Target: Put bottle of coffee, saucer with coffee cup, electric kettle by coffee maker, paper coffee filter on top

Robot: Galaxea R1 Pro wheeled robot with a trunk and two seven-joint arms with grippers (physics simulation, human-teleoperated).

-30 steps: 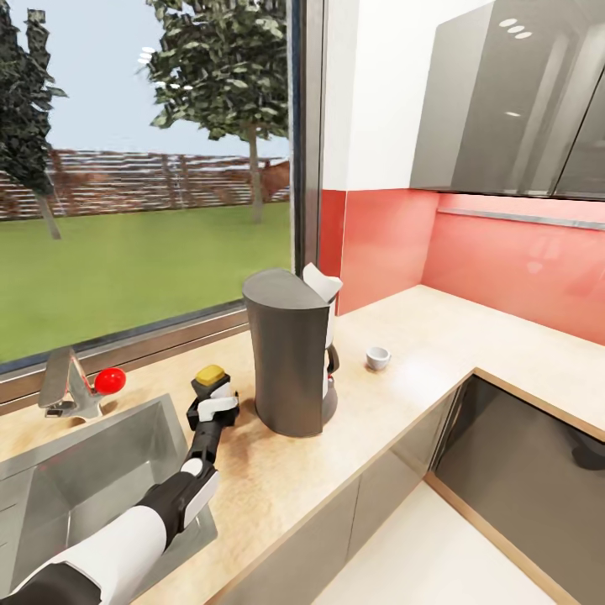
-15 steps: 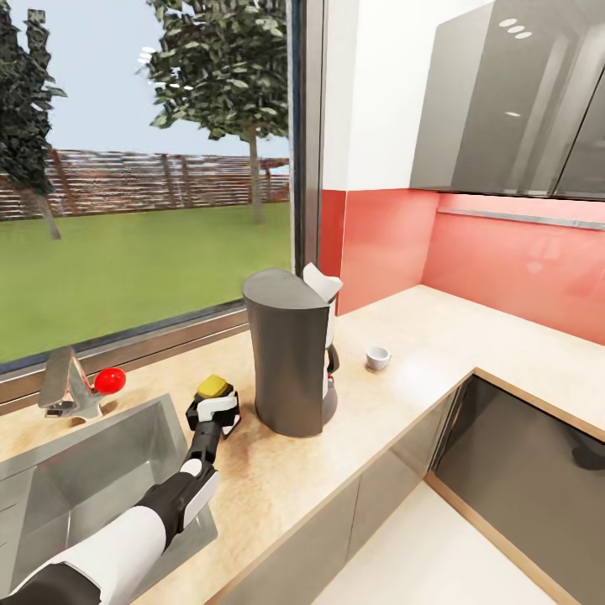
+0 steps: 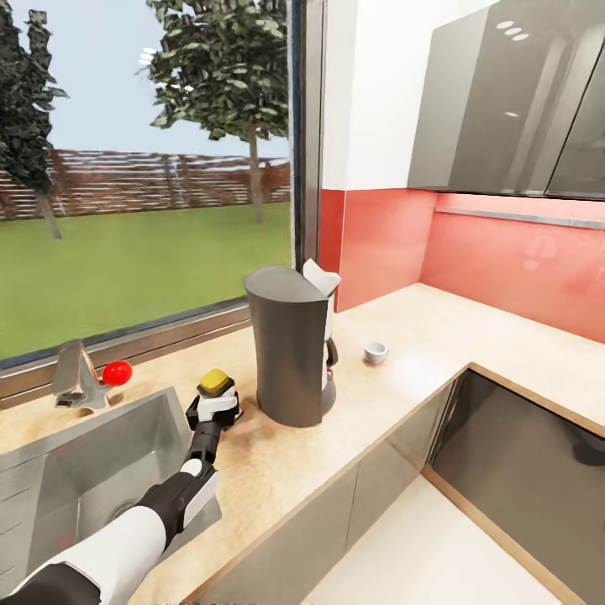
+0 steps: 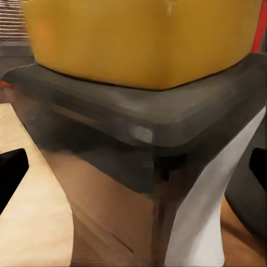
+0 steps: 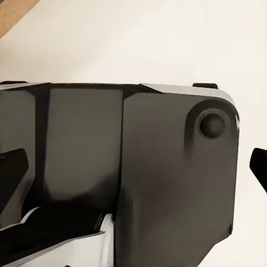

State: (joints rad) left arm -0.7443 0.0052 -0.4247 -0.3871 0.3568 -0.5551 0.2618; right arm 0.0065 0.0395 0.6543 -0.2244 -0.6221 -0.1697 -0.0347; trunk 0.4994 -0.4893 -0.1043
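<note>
Bottle of coffee, yellow-capped, stands free between our open left gripper jaws, on the kitchen countertop just beside the coffee maker. We judge placement done; next, withdraw the gripper. Our right gripper's jaw state is unclear.

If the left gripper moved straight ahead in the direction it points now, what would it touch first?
The left gripper already has the bottle of coffee between its fingers, so the bottle comes first. Beyond that, its line seems to run over the countertop toward the window, passing left of the coffee maker; depth is unclear.
</note>
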